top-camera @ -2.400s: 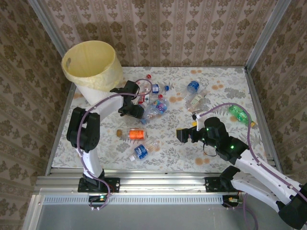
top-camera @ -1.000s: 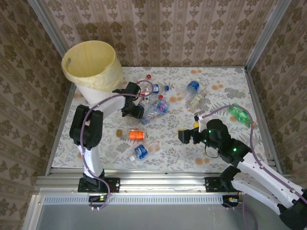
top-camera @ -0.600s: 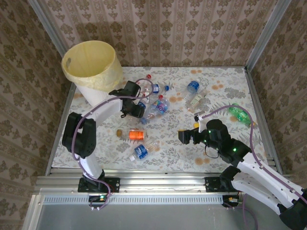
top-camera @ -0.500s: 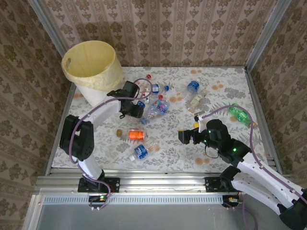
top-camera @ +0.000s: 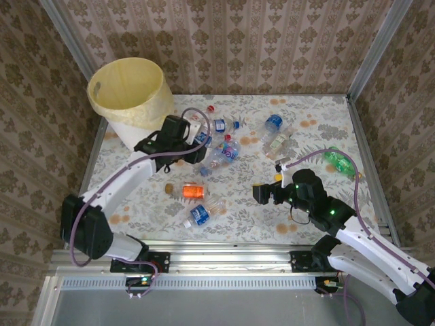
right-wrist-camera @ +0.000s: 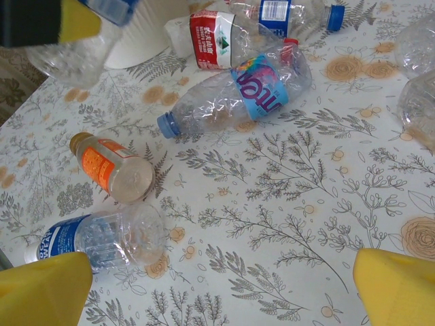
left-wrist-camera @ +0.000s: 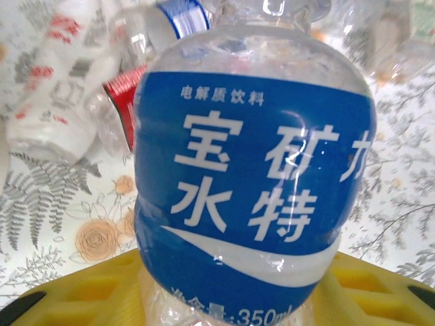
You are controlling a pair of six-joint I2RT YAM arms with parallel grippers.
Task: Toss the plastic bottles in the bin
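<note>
One blue-label bottle in left claw, to the right of the bin.

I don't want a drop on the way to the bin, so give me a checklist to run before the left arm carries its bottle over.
1. Blue-labelled bottle held in the left gripper: ok.
2. Bottle lifted free of the bottle pile: cannot tell.
3. Bin upright, mouth open: ok.
4. Left gripper high enough to pass the bin's rim: cannot tell.
5. Right gripper open and apart from that path: ok.
</note>
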